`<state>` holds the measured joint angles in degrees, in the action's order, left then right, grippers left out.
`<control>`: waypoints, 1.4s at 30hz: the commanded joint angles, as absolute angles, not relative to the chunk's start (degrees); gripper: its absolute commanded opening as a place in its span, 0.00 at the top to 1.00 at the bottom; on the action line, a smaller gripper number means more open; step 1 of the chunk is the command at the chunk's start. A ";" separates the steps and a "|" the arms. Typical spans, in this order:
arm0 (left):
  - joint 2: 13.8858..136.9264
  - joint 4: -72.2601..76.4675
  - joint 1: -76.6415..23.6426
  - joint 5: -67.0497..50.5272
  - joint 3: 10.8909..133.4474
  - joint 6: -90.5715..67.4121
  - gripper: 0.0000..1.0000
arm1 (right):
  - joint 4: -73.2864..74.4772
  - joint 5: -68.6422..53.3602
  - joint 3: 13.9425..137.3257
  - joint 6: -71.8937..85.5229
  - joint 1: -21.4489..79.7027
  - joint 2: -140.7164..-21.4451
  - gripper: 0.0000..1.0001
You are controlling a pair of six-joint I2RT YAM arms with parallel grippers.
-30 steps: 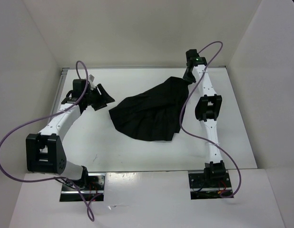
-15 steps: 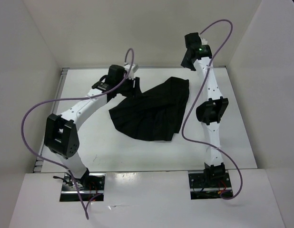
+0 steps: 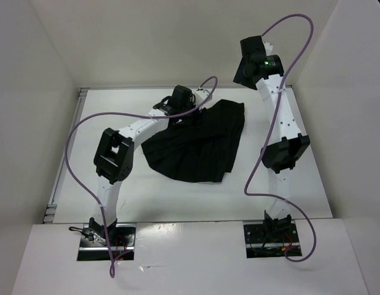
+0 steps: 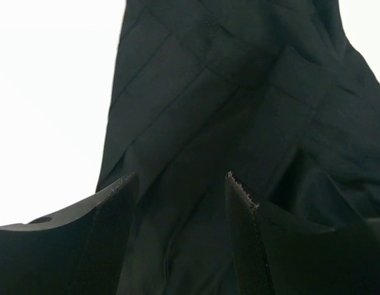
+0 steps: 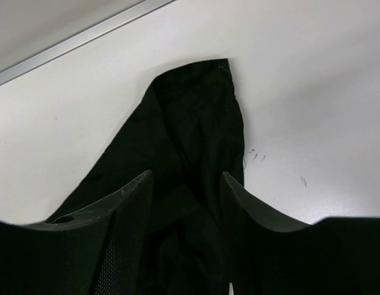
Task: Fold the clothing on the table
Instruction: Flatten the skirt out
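1. Garment (image 3: 196, 144): a single black, matte cloth lying spread on the white bench (image 3: 147, 196). It sits about mid-bench and somewhat nearer the far edge.
2. Outline of the garment: fan-like, with a narrow corner pointing to the far right and a broad, uneven hem toward the near left. The left wrist view shows straight pleat-like ridges running along the cloth (image 4: 239, 80).
3. Left end effector (image 3: 195, 110): the left arm reaches from its near-left base across the bench, and the end effector is over the garment's far left edge. In the wrist view (image 4: 181, 178) its two fingers stand well apart. Cloth fills the space seen between and beyond them, and nothing is pinched. Whether the fingertips touch the cloth cannot be told.
4. Right end effector (image 3: 241, 78): carried high on the upright right arm, above the garment's far right corner. In the wrist view (image 5: 185, 175) the fingers are spread wide and hold nothing. The narrow corner (image 5: 199, 104) lies flat on the bench below them, apart from the fingers.
5. Edge strip (image 5: 73, 40): a thin metal band along the far side of the bench, just beyond the narrow corner.
6. Marks (image 5: 257, 155): a few small dark specks on the bench, just beside the corner's right edge.
7. Cables (image 3: 67, 157): a purple lead loops along each arm, clear of the garment.
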<state>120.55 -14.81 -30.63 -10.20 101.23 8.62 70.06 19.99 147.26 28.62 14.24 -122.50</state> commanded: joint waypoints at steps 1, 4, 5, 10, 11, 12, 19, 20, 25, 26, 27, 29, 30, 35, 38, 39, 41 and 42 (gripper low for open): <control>124.44 -11.51 -30.32 -15.81 105.64 10.37 0.34 | 68.99 23.81 144.42 28.21 14.06 -114.62 0.46; 127.52 -13.09 -30.32 -18.19 108.89 10.37 0.34 | 67.85 25.22 141.16 28.21 14.06 -110.14 0.45; 128.14 -13.10 -30.32 -18.89 109.59 10.37 0.36 | 67.85 25.83 140.37 28.21 13.54 -109.52 0.43; 130.60 -15.11 -30.32 -23.90 111.09 10.37 0.44 | 66.71 26.37 136.50 28.21 12.39 -107.67 0.43; 130.61 -15.90 -30.32 -25.73 111.62 10.37 0.46 | 66.71 26.37 136.49 28.21 12.39 -107.06 0.43; 130.61 -15.91 -30.32 -26.45 111.62 10.89 0.50 | 66.71 26.89 136.49 28.21 12.39 -107.05 0.42; 131.13 -17.58 -30.85 -28.30 110.39 11.43 0.52 | 66.71 26.89 137.02 28.21 12.39 -107.05 0.42; 130.52 -18.10 -30.85 -28.82 109.87 11.43 0.50 | 66.71 26.89 137.02 28.21 12.39 -107.05 0.42; 131.13 -18.63 -30.85 -28.83 109.86 11.95 0.49 | 66.71 26.89 137.02 28.21 12.39 -106.52 0.42; 131.13 -18.63 -30.85 -28.22 109.86 11.95 0.49 | 66.71 26.89 137.02 28.21 12.39 -106.00 0.42; 131.83 -18.63 -30.85 -28.21 109.86 11.95 0.50 | 66.71 26.89 137.02 28.21 12.39 -106.00 0.42; 132.45 -17.41 -30.85 -25.85 109.86 10.82 0.78 | 66.71 26.89 137.02 28.21 12.39 -105.38 0.42; 133.15 -17.40 -30.85 -25.06 109.86 10.29 0.90 | 66.71 26.89 136.41 28.21 12.39 -104.86 0.42; 131.06 -21.61 -32.15 -27.59 114.96 8.36 1.00 | 64.78 27.94 132.56 28.21 12.39 -102.75 0.42; 122.02 -22.32 -34.01 -28.13 112.60 7.74 1.00 | 63.64 29.36 129.47 28.21 11.87 -102.04 0.42; 117.12 -22.32 -34.88 -29.78 109.37 6.26 1.00 | 63.63 29.36 127.46 28.21 11.87 -101.43 0.42; 113.13 -22.32 -34.89 -33.03 106.80 3.79 1.00 | 61.45 29.36 123.69 28.21 11.87 -99.85 0.42; 109.20 -22.32 -34.89 -36.96 105.13 2.30 1.00 | 60.83 29.36 122.53 28.21 11.87 -98.45 0.42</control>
